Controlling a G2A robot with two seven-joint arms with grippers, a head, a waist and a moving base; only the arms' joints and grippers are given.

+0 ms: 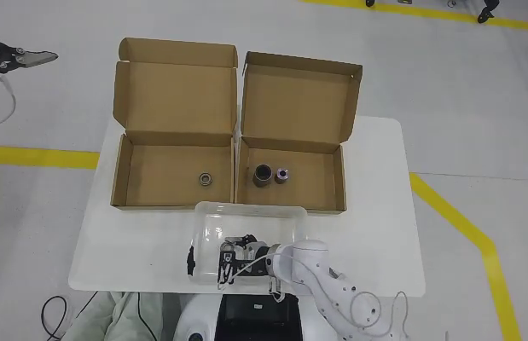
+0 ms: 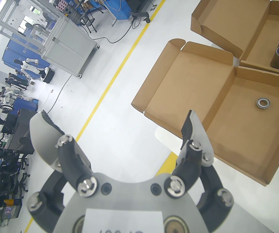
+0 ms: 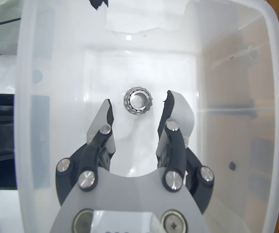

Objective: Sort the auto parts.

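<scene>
Right gripper (image 3: 138,98): I have its jaws open either side of the roller bearing (image 3: 138,101), centre frame, in the clear bin (image 3: 272,49), apparently for pickup.
Left gripper (image 2: 116,116): jaws wide, empty, off-table.

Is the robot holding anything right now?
Nothing. The right end effector hangs open over a metal ring in the clear bin; the left end effector is open, empty.

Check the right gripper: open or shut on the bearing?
Open: right gripper fingers straddle the bearing in the clear bin, gaps on both sides.
</scene>
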